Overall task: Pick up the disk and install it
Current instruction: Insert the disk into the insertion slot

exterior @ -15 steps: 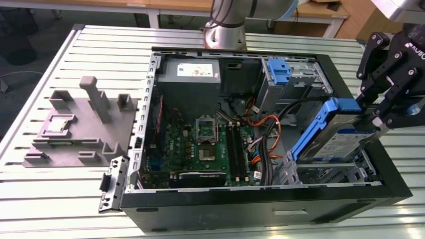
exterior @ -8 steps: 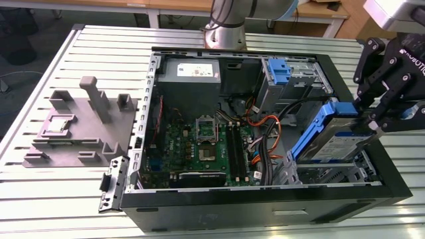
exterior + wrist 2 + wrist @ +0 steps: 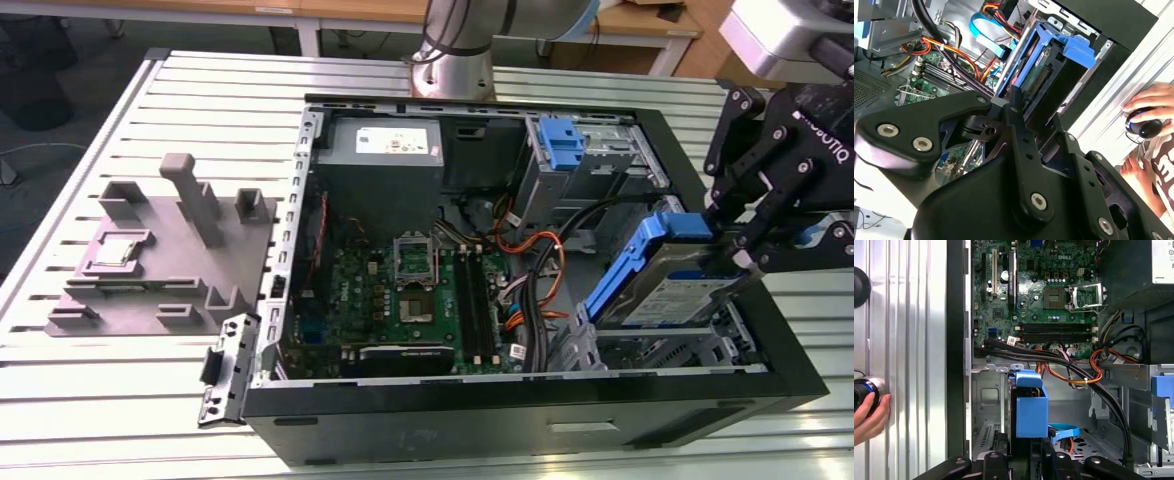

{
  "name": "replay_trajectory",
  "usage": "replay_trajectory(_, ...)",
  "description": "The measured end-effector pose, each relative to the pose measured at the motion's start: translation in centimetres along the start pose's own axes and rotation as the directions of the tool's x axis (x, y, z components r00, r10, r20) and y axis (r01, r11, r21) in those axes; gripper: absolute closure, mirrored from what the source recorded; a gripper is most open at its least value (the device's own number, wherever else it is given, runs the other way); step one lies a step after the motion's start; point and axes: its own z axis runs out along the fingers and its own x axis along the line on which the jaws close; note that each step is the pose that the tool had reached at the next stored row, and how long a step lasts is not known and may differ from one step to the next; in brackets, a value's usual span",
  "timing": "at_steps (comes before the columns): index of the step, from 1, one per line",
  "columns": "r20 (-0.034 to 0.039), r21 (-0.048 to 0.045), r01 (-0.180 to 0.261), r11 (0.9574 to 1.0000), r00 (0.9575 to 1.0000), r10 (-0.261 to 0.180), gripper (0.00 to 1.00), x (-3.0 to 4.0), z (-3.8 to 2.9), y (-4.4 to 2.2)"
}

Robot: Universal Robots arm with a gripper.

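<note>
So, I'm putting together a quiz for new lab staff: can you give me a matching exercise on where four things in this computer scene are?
1. disk
2. motherboard
3. grey fixture
4. power supply box

a. on the table, outside the case
b. in the case's far corner, white label on it
c. held tilted in the gripper
d. lying flat on the case's bottom

Pairs: 1-c, 2-d, 3-a, 4-b.

An open black computer case (image 3: 534, 410) lies on a slatted metal table (image 3: 107, 400); in the exterior view a grey fixture (image 3: 147, 260) sits at its nine o'clock (orange cables (image 3: 550, 262) at three o'clock of the green motherboard (image 3: 387, 310)).
</note>
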Motion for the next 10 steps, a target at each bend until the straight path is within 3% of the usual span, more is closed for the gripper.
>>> replay_trajectory(5,0.0001,0.0000,0.000,1.0000,1.0000,0.000,0.65,0.00,0.03,0.00)
replay_trajectory(10,0.0003,0.0000,0.000,1.0000,1.0000,0.000,0.65,0.03,0.75,-0.01)
